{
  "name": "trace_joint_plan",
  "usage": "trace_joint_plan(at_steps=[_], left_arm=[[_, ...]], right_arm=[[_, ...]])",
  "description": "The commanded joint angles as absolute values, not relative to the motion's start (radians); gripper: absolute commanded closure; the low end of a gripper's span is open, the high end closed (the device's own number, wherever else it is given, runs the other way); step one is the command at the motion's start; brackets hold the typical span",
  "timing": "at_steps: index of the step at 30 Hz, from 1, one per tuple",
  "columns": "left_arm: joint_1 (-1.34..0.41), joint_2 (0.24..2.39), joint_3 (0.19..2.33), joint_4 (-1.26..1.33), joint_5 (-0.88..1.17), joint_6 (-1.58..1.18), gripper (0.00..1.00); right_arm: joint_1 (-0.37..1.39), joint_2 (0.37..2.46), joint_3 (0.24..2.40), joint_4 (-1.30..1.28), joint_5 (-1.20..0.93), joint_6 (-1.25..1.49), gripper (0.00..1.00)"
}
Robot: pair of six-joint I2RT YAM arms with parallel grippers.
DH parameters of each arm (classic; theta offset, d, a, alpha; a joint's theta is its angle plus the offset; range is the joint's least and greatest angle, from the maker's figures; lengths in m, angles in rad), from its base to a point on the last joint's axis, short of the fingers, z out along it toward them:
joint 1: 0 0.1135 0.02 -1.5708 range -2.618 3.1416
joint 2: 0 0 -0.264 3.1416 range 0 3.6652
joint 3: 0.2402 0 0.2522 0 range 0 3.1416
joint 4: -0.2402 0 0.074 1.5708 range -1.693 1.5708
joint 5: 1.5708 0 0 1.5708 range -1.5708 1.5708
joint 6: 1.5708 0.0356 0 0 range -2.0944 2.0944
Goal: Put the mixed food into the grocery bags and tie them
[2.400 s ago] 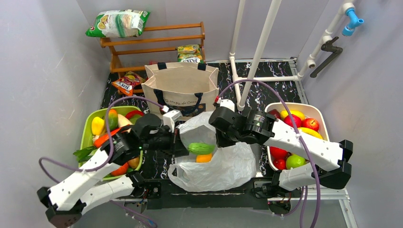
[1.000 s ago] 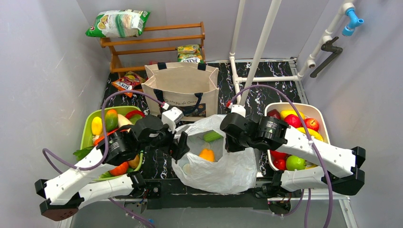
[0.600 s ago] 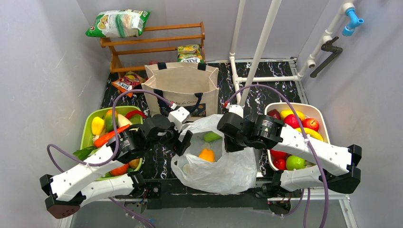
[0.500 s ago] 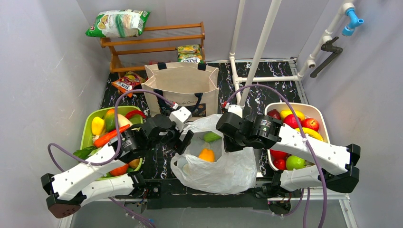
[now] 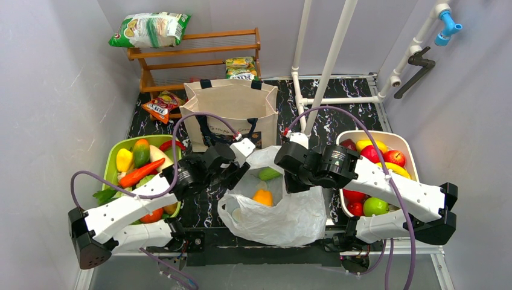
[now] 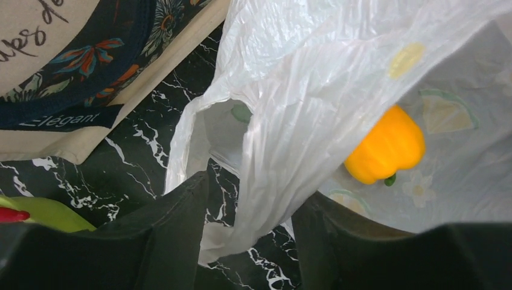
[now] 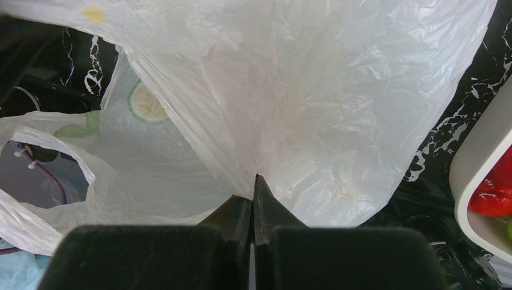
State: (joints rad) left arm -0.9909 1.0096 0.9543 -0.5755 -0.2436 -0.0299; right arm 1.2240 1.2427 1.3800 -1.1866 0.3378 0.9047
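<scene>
The white plastic bag (image 5: pixel 284 211) lies open between the arms, with a yellow pepper (image 5: pixel 262 197) and a green vegetable (image 5: pixel 269 174) inside. My right gripper (image 5: pixel 290 181) is shut on the bag's right rim, the film (image 7: pixel 314 90) pinched at its fingertips (image 7: pixel 254 181). My left gripper (image 5: pixel 237 171) is at the bag's left rim. Its jaws stand apart with the bunched rim (image 6: pixel 272 181) hanging between them, and the pepper (image 6: pixel 386 145) shows just beyond. The beige canvas tote (image 5: pixel 229 112) stands upright behind the bag.
A green tray (image 5: pixel 110 172) of vegetables sits left, a white tray (image 5: pixel 406 142) of fruit right. An orange snack packet (image 5: pixel 162 107) lies by the wooden rack (image 5: pixel 199 51), which holds more packets (image 5: pixel 150 29). White pipes (image 5: pixel 329 66) rise behind the right arm.
My left arm has swung right and forward to the bag's left rim, and its jaws have opened around the film. The right gripper keeps its hold, lifting the bag mouth open.
</scene>
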Motion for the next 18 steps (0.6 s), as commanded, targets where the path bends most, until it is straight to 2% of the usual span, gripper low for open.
trace_joint_plan(at_steps=[1,4,5,11,18], left_arm=[[-0.964,1.05,0.987,-0.575,-0.215,-0.018,0.64],[-0.96,1.074,1.013,-0.608,-0.197,-0.029,0.94],[-0.96,1.077,1.025,-0.628,-0.191,-0.038,1.0],[-0.96,1.017,1.166,-0.786,-0.091,-0.139,1.0],[-0.96,0.916,1.338,-0.974,-0.077,-0.306,1.0]], right_arm=[[1.221,1.24,1.433,-1.222,0.36,0.901,0.99],[1.221,1.234,1.431,-1.218,0.366,0.902,0.99],[1.222,1.233,1.432,-1.218,0.369,0.901,0.99],[1.22,1.251,1.455,-1.225,0.386,0.879,0.99],[1.217,1.287,1.53,-1.216,0.455,0.779,0.99]])
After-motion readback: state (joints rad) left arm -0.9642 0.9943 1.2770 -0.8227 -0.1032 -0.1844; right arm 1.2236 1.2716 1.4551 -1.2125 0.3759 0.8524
